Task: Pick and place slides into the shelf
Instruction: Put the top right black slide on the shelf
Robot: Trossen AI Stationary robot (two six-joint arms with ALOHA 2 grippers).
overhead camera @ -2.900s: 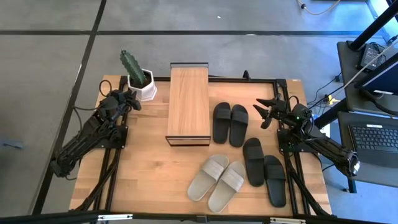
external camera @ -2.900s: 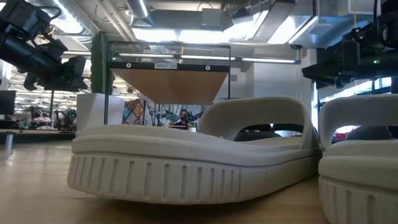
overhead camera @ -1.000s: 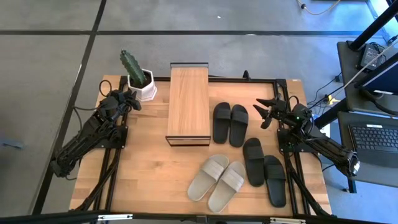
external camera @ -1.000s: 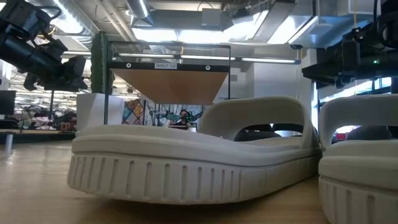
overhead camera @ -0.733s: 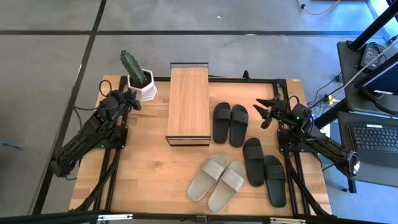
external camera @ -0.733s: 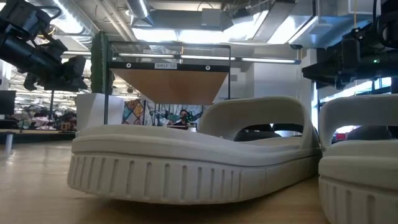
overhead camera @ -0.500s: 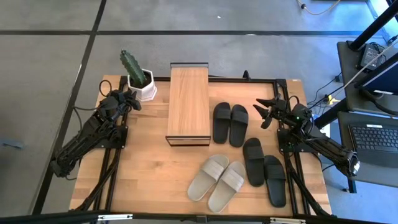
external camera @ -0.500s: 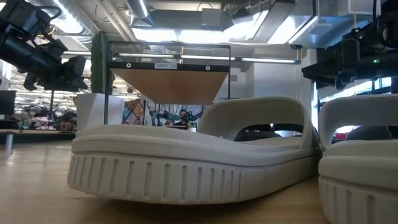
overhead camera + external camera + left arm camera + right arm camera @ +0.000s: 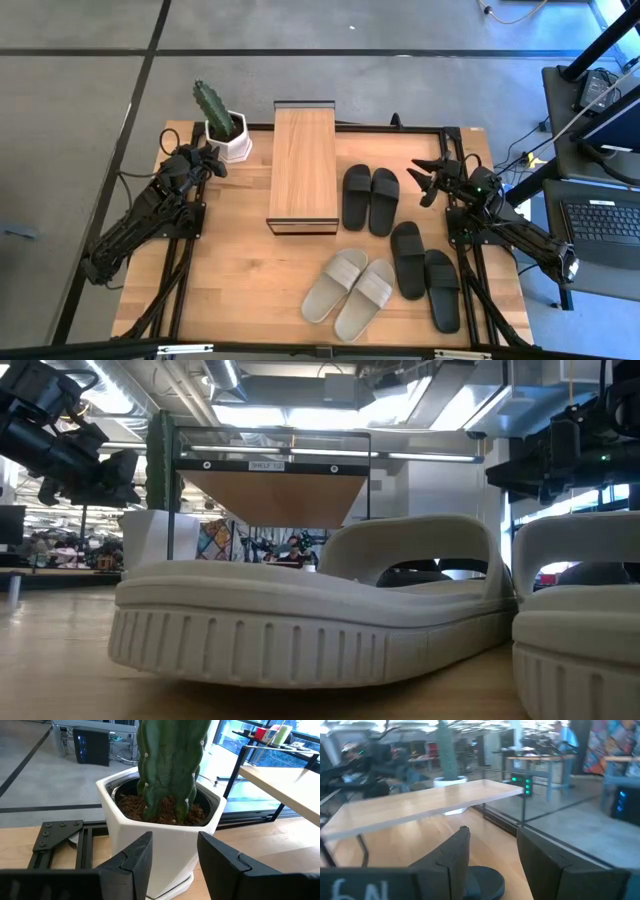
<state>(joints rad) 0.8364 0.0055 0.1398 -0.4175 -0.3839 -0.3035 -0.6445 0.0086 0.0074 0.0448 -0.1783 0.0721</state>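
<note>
The shelf (image 9: 303,168), a low open metal frame with a light wood plank top, stands at the table's far middle. Right of it lies one black pair of slides (image 9: 370,199). A second black pair (image 9: 425,273) lies near the right edge, and the grey-beige pair (image 9: 350,292) at the near middle, filling the low view (image 9: 330,615). My left gripper (image 9: 212,160) is open at the far left, just before the white cactus pot (image 9: 162,832). My right gripper (image 9: 428,178) is open at the far right, above the table beside the first black pair.
The cactus pot (image 9: 226,132) stands at the far left corner next to the shelf. A dark metal frame (image 9: 452,140) runs along the table edges. Bare wood (image 9: 235,280) lies at the near left. A desk with a laptop (image 9: 600,218) stands off the right side.
</note>
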